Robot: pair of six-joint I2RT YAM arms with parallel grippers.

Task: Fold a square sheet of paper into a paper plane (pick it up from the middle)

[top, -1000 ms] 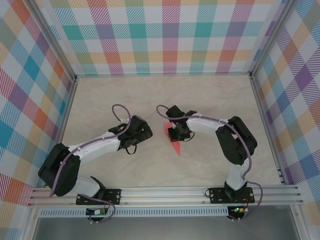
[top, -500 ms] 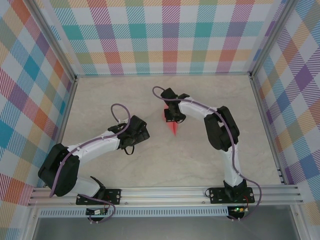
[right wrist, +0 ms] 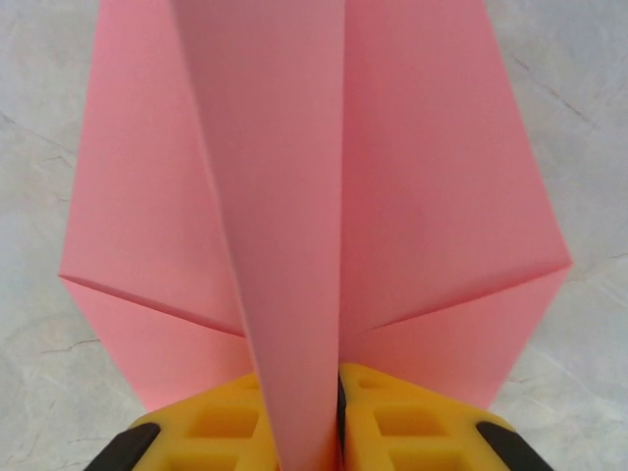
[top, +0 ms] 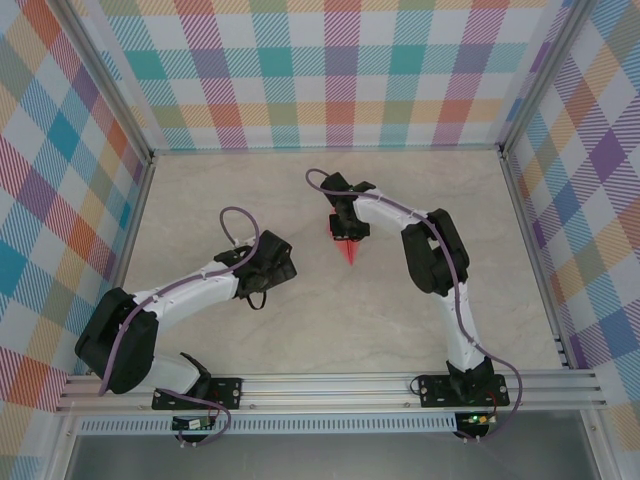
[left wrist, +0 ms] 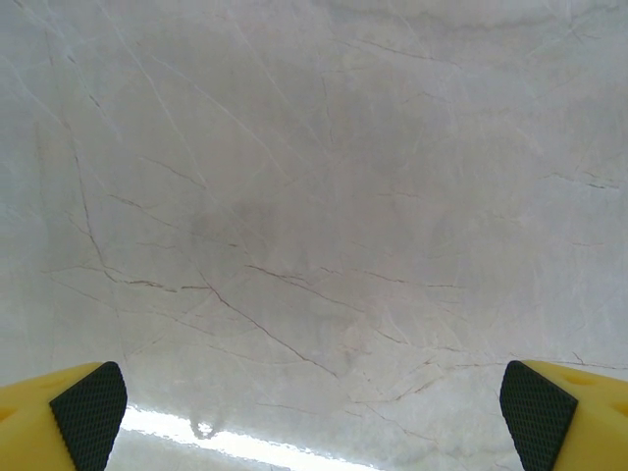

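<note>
Marble table (top: pixel 200 180); paper plane (right wrist: pixel 412 196) tip showing, keel being let go by right claw (right wrist: pixel 309 417).

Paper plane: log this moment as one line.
plane: folded, centre fold being let go | right pincer: opening, releasing plane | left pincer: open, above table

A robot test cell in a lab: marbled worktop (top: pixel 330 330) boxed in by plaid panels (top: pixel 330 70) on aluminium framing (top: pixel 101 78), two arms (top: pixel 190 289) bolted to a rail (top: pixel 330 390) at its edge.
</note>
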